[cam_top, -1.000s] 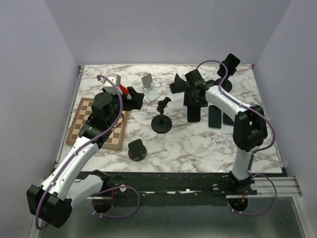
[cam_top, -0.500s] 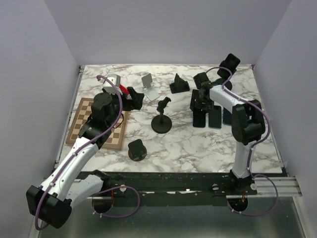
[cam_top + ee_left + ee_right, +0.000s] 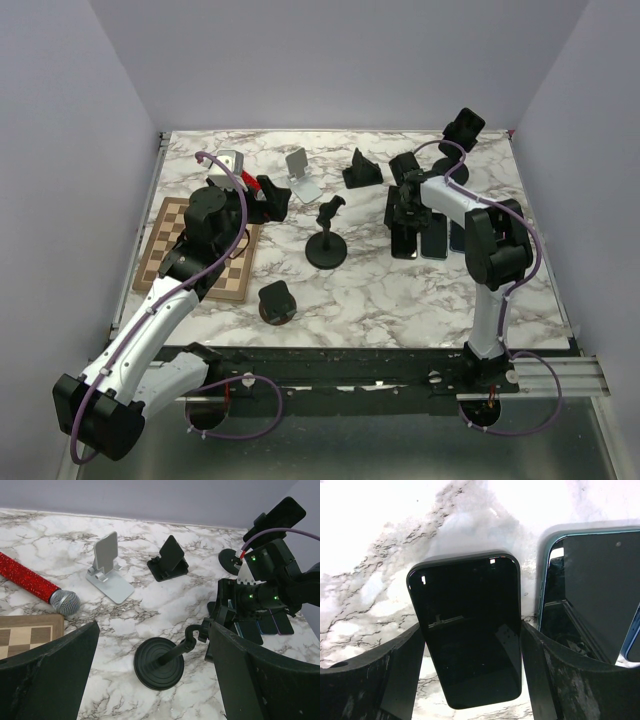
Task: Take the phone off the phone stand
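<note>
Parked flat, in the row.
My right gripper (image 3: pixel 470 632) clasps the black phone (image 3: pixel 465 645) mid-frame, laying it flat beside the teal-rimmed phone (image 3: pixel 592 585) at right.

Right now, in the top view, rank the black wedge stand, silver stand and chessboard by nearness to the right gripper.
1. black wedge stand, left of the right gripper.
2. silver stand, farther left.
3. chessboard, far left edge.

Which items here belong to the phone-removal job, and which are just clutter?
Job: phone, right end effector gripping it, black wedge stand (probably its stand).
Lying about: microphone, chessboard, silver stand, round-base holder, other phones on the table.
</note>
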Action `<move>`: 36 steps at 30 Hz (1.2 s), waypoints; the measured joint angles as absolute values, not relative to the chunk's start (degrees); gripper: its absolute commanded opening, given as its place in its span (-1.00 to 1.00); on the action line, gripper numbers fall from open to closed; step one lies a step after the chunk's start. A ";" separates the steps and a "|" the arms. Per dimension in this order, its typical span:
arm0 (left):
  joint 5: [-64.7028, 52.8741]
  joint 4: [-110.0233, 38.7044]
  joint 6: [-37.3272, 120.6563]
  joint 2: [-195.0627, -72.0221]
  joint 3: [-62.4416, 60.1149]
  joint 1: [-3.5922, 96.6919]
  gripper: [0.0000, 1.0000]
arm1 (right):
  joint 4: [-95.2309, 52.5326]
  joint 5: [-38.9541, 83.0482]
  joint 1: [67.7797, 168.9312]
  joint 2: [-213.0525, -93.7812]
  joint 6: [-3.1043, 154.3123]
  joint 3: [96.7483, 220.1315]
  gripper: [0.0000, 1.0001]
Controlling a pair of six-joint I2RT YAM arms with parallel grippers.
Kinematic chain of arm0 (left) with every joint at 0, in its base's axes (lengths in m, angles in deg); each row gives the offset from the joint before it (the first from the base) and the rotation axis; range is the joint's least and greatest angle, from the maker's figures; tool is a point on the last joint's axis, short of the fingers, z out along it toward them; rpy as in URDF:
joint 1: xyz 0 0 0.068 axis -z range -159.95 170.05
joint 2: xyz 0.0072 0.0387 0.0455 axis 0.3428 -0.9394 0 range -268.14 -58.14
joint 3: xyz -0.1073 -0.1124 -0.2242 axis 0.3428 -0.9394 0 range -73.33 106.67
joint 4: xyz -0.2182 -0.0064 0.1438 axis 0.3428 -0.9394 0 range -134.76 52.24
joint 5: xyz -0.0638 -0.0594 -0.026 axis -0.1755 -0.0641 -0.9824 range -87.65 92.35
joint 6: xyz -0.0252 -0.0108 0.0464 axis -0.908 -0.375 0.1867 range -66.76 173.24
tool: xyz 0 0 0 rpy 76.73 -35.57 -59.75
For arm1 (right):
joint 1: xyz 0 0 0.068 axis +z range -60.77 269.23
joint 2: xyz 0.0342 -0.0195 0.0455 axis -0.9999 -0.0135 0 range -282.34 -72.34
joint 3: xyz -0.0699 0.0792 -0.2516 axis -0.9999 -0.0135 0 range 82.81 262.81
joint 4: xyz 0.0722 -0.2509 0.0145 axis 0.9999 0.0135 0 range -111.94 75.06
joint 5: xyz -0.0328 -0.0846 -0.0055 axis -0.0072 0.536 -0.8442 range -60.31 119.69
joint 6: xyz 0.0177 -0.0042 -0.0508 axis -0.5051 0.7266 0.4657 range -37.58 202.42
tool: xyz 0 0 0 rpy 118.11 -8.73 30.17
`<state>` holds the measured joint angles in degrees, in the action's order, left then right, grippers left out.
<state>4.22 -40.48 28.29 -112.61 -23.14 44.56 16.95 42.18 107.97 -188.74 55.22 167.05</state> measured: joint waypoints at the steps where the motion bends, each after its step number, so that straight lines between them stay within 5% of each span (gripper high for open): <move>1: 4.22 -40.46 28.29 -112.61 -23.14 44.56 0.96 | 16.75 42.57 107.97 -188.74 55.22 167.01 -0.96; 13: 4.22 -40.46 28.29 -112.66 -23.14 44.56 0.95 | 15.53 44.19 107.97 -188.47 55.24 166.29 -0.58; 36: 4.22 -40.46 28.29 -112.68 -23.14 44.56 0.95 | 15.66 44.87 107.86 -186.96 56.51 165.92 0.71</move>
<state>4.22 -40.46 28.29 -112.68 -23.14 44.56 15.66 44.87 107.86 -186.96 56.51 165.92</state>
